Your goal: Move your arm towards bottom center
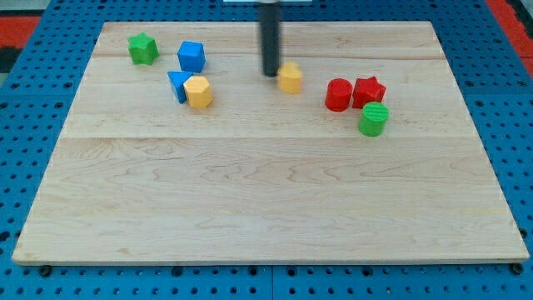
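My tip [271,74] is the lower end of a dark rod that comes down from the view's top centre. It rests on the wooden board [266,200] just left of a small yellow block [290,78], touching or nearly touching it. At the view's left are a green star block [143,48], a blue cube [191,56], a blue triangular block [177,84] and a yellow hexagonal block [199,92] against it. At the right are a red cylinder [338,95], a red star block [369,91] and a green cylinder [374,120].
The board lies on a blue pegboard surface [33,125] that surrounds it on all sides. A red patch [512,17] shows at the view's top right corner.
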